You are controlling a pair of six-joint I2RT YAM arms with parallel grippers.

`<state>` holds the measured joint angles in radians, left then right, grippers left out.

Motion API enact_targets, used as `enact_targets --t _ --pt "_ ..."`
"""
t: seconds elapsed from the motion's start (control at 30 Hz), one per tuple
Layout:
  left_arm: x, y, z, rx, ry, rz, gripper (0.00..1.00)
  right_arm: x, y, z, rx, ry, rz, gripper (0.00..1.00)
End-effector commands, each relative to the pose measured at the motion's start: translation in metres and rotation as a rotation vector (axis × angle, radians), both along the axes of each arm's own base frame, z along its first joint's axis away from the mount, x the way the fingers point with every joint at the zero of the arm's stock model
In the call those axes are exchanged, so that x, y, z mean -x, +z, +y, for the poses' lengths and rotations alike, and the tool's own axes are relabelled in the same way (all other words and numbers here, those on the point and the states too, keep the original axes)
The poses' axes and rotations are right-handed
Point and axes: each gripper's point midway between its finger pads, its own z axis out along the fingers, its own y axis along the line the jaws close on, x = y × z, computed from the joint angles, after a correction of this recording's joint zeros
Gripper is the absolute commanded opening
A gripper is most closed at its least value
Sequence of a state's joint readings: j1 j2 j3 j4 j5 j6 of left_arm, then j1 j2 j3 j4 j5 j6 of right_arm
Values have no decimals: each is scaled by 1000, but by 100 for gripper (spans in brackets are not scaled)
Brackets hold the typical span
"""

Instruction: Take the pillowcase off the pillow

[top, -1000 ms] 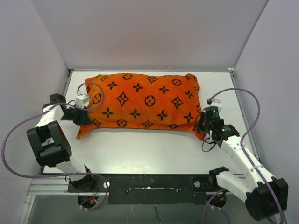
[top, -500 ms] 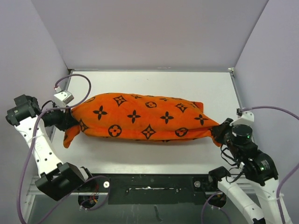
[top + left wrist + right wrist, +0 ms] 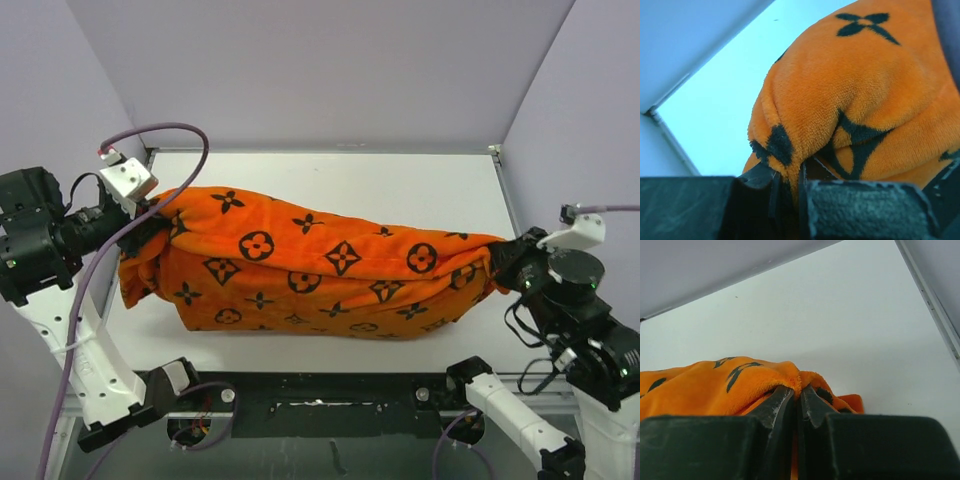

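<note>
Whereas it lay flat before, we see the pillowcase raised, long axis left-right across the desk; left tool and right tool each pinch one end.

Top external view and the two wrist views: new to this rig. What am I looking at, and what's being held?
Two robot arms are bolted at the near edge of a table. The wide picture is from a fixed camera above and behind them: left arm on the left, right arm on the right. The other two are from cameras on each wrist, looking along its jaws. Each arm's jaws are shut on one end of the orange patterned pillowcase, stretched between them. No white pillow shows; the pillowcase looks empty.
</note>
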<state>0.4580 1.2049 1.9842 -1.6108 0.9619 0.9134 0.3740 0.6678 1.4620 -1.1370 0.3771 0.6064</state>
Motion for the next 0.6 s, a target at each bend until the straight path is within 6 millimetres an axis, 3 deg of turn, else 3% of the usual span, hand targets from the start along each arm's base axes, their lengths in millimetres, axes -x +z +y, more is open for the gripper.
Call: enact_targets --t 0.0,0.13,0.23,0.43,0.47,0.57 --pt "-31 -4 -22 145 -38 114 0 -66 -1 14 79 -37 23 0" --pt "-87 -77 -37 37 -8 294 0 -142 -45 28 133 -36 195 0" --pt "-132 -123 -43 12 30 367 0 -194 -85 9 -28 -61 314 0" --pt "-236 -166 -26 4 188 394 0 -268 -115 -15 -50 -110 352 0" --pt "-250 -170 -22 -7 206 389 11 -279 -120 -15 -44 -105 363 2" --pt "-284 -167 -14 -11 254 348 60 -306 -143 -19 -15 -109 420 10"
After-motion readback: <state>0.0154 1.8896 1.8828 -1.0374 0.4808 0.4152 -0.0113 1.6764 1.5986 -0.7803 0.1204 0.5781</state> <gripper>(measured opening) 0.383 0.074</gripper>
